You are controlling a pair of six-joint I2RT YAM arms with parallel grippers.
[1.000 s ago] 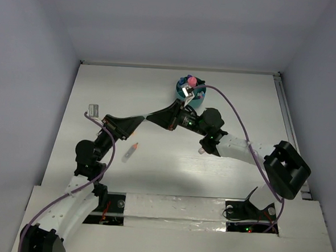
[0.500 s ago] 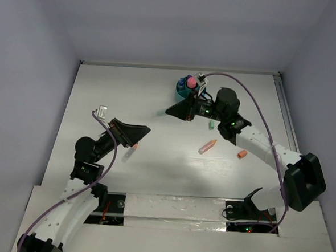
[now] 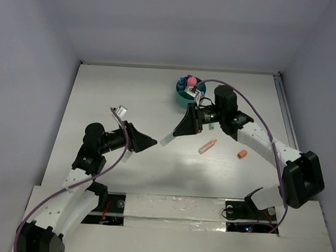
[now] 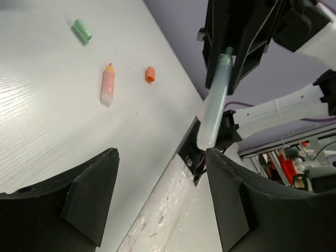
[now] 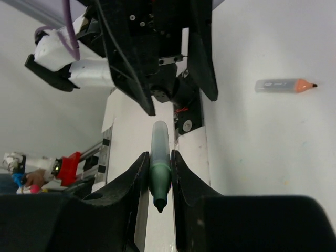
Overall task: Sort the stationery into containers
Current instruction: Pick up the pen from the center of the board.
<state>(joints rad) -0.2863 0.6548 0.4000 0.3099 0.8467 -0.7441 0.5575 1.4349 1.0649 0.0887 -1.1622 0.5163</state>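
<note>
My right gripper point(image 3: 178, 133) point(image 5: 159, 158) is shut on a green-tipped pen point(image 5: 159, 137) with a pale barrel point(image 3: 167, 140) point(image 4: 215, 100). The barrel points down-left at my left gripper point(image 3: 151, 142) point(image 4: 160, 197), which is open and empty just short of the pen's end. The teal organiser point(image 3: 182, 95) stands at the back behind the right arm, with pink and blue items in it. On the table right of the grippers lie an orange-tipped pen point(image 3: 208, 145) point(image 4: 107, 84) point(image 5: 286, 85), an orange cap point(image 3: 242, 154) point(image 4: 150, 74) and a green cap point(image 4: 82, 30).
The taped near edge of the table point(image 3: 180, 207) runs in front of both grippers, with the arm bases at its ends. Grey walls close off the left, back and right.
My left gripper has opened and come down a little towards the near right. The right gripper has moved back to the near right with the pen and now faces the left one.
</note>
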